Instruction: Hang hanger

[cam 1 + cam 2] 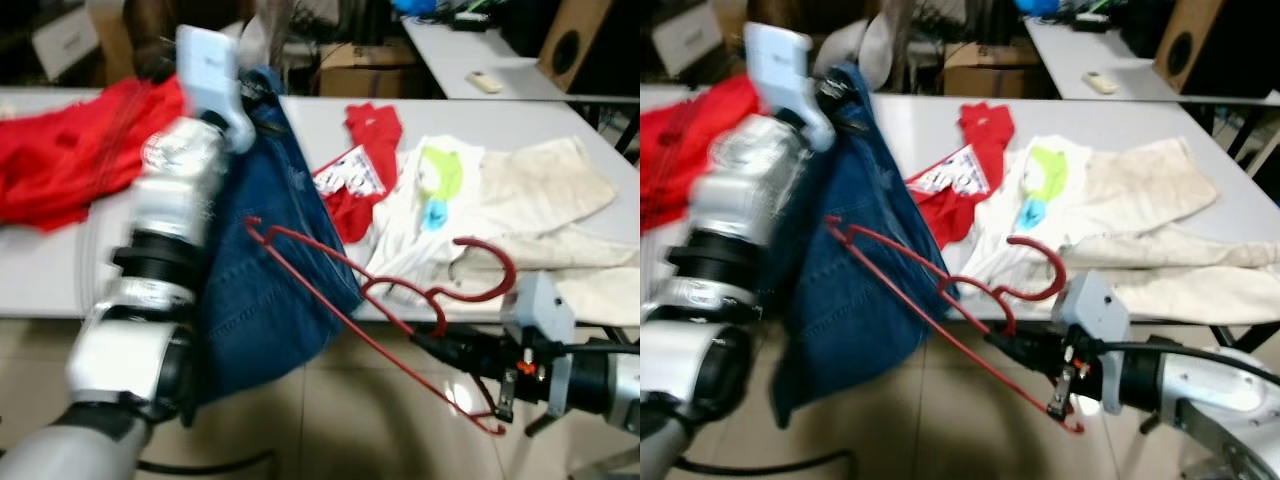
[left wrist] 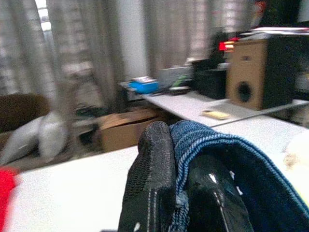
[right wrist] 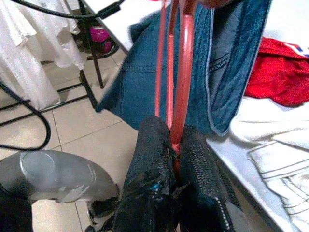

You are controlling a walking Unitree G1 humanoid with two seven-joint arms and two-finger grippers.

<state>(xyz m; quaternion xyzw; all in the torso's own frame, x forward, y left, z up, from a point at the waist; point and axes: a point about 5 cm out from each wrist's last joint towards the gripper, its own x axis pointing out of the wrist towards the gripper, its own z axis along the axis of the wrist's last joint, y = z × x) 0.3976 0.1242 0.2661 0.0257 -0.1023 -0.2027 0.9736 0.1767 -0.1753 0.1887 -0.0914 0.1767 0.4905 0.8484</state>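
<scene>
my left gripper (image 2: 178,193) is clenched on the waistband of the jeans (image 1: 265,290), holding them up over the near edge of the table (image 1: 60,270) so they hang toward the floor. my right gripper (image 3: 174,154) is clamped on the red hanger (image 1: 380,310) close below its hook, out in front of the table edge, with the hanger's far tip lying against the denim. as i judge it, both grasps are made but the real work is left: the hanger is beside the jeans, not inside or through them, and i see no rail to hang it on.

on the table lie a red cloth (image 1: 70,150) at the left, a smaller red garment (image 1: 370,135), a white shirt (image 1: 430,200) and cream trousers (image 1: 540,190). the white shirt lies near the edge just behind the hook, so it could snag. a second table (image 1: 470,55) with a speaker (image 1: 570,40) stands well behind.
</scene>
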